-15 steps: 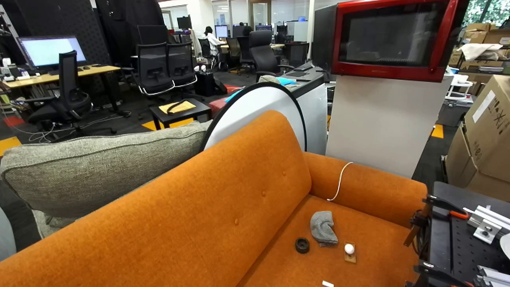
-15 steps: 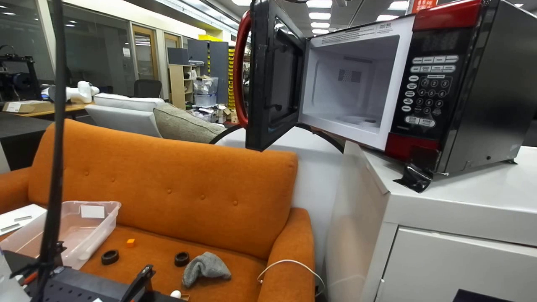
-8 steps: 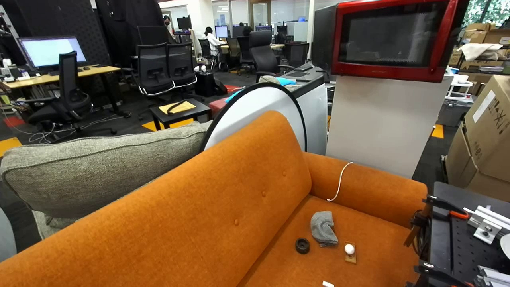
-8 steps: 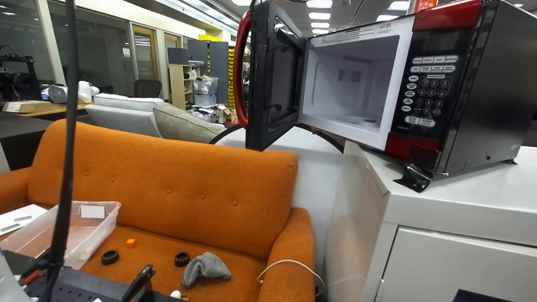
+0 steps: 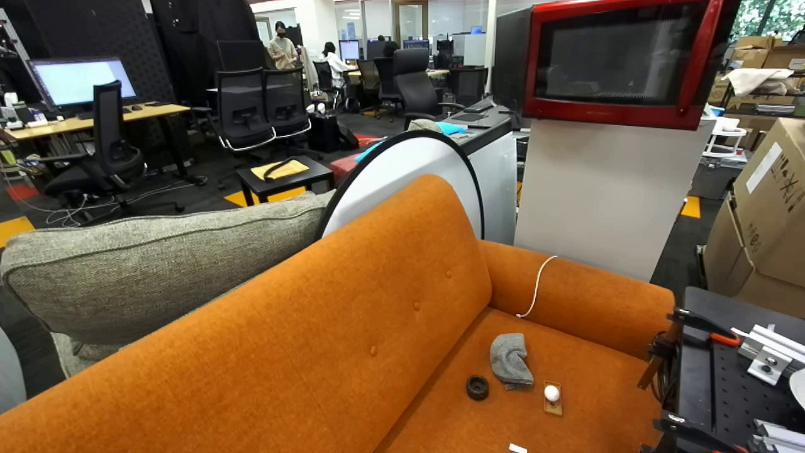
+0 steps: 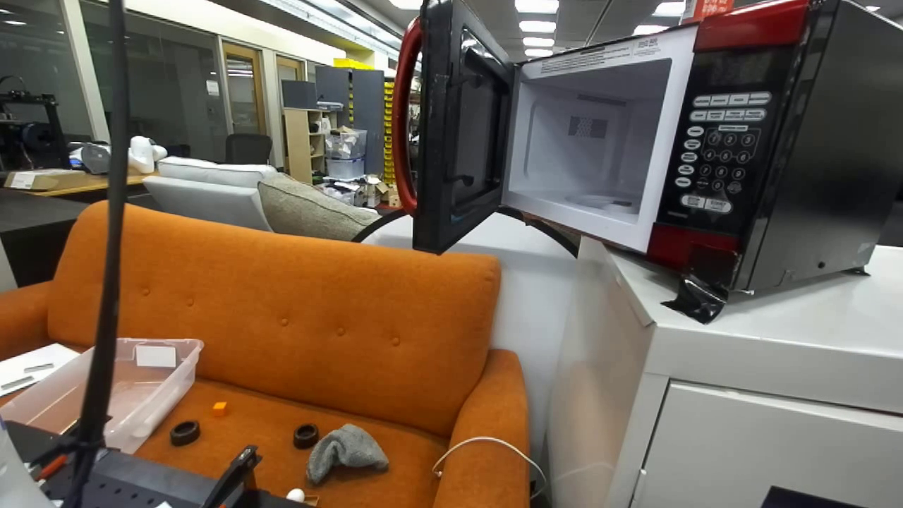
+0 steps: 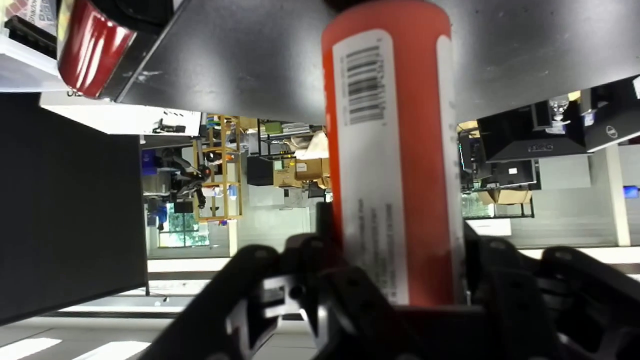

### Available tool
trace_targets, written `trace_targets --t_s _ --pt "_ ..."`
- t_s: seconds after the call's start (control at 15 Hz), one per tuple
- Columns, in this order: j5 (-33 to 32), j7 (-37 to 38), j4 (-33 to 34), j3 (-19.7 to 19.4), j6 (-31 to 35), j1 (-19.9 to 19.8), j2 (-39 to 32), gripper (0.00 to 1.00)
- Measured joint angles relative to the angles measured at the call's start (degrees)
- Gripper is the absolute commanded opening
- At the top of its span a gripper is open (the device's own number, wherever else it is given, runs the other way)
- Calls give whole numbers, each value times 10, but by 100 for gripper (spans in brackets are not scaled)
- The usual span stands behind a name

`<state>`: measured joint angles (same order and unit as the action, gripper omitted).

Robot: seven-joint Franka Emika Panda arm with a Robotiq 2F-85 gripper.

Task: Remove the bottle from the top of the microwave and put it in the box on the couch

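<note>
**Your black jointed claw (image 7: 397, 225) gripped the orange-red, cylindrical, plastic-looking bottle (image 7: 390, 150)**

You had its sides clasped at lower centre of the wrist view, its far end overlapping the red-and-grey metal microwave (image 7: 240, 60) in the upper frame, contact uncertain. The walls seemed stiff, probably slippery, the weight unreadable. The straight middle looked your safest hold.

So the microwave (image 5: 619, 60) is up on the cabinet (image 5: 607, 195), just beside the couch (image 6: 282, 303). In an exterior view the box (image 6: 168, 401) sits on the couch's left part, with the cloth (image 6: 346, 451) lying well to its right. A cord (image 6: 487, 439) hangs over the armrest (image 6: 487, 395) by the cabinet. The bottle (image 7: 390, 150) is between the fingers of the gripper (image 7: 398, 245) at the microwave's top, can't tell if it's touching.
</note>
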<state>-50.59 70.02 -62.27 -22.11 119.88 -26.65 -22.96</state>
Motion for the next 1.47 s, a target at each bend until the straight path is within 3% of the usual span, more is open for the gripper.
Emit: trace_targets --t_s 0.4,0.8,1.07,1.47 --pt "33 -20 30 13 -14 13 31 27" --pt "39 -39 3 49 -18 63 112 27" --pt "26 -45 -78 76 -30 111 178 27" --pt "10 -51 -293 130 -34 181 311 27"
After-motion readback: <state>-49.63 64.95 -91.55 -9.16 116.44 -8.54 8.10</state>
